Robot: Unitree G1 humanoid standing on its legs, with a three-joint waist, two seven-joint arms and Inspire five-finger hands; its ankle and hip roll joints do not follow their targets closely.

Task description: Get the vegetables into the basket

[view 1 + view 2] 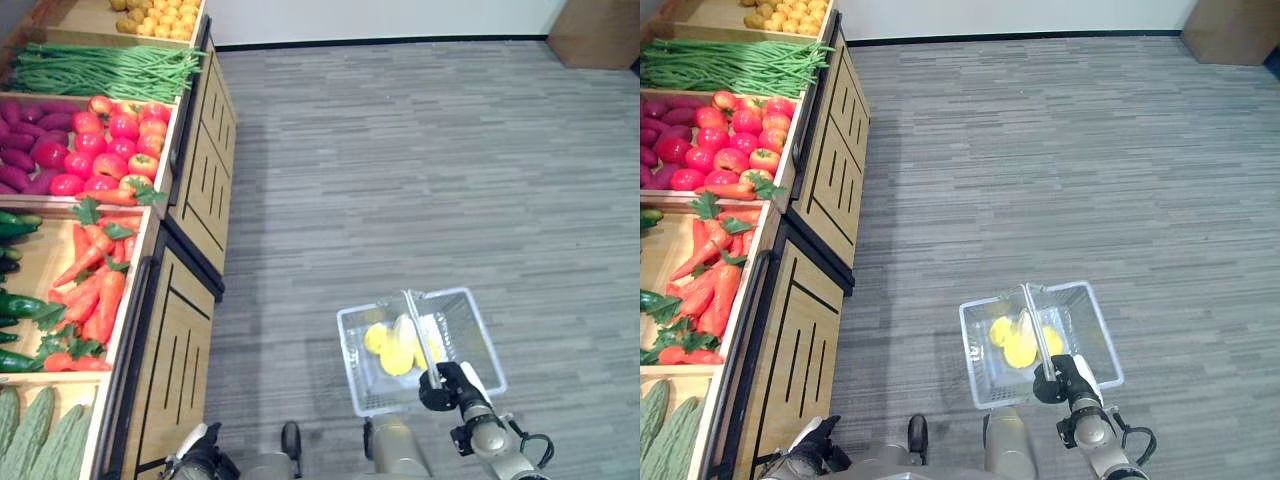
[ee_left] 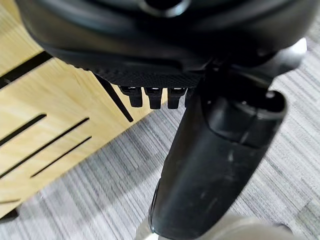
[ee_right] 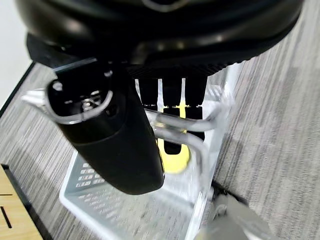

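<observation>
Wooden produce stand (image 1: 190,330) along the nine o'clock side of the head view, largest thing here, with some bins partly empty. Green beans (image 1: 100,70) at eleven o'clock, then tomatoes (image 1: 115,145) at ten, carrots (image 1: 95,280) at nine and cucumbers (image 1: 15,305) toward eight, all lying in the bins and well apart from the basket. Grey striped floor (image 1: 420,150) from twelve to three o'clock.

Pale wire basket (image 1: 470,320) at five o'clock, hanging above the floor and away from the stand. Inside it, a few yellow vegetables (image 1: 395,350) lying together near the middle, kind not possible to tell, with much free room around them. Metal handle (image 1: 418,330) raised over the basket from twelve to six o'clock.

Right hand (image 1: 445,385) at the six o'clock end of the handle, fingers curled around the bars and carrying the basket; same grip clear in the right wrist view. Left hand (image 1: 205,455) low at seven o'clock, just beside the front of the stand, holding no vegetable as far as seen; fully open.

Judging from this: task begun but probably far from finished. Done: some yellow pieces already in the basket. Left: most likely more picking from the bins, needing first the basket nearer to the stand and the left hand up to a bin.
</observation>
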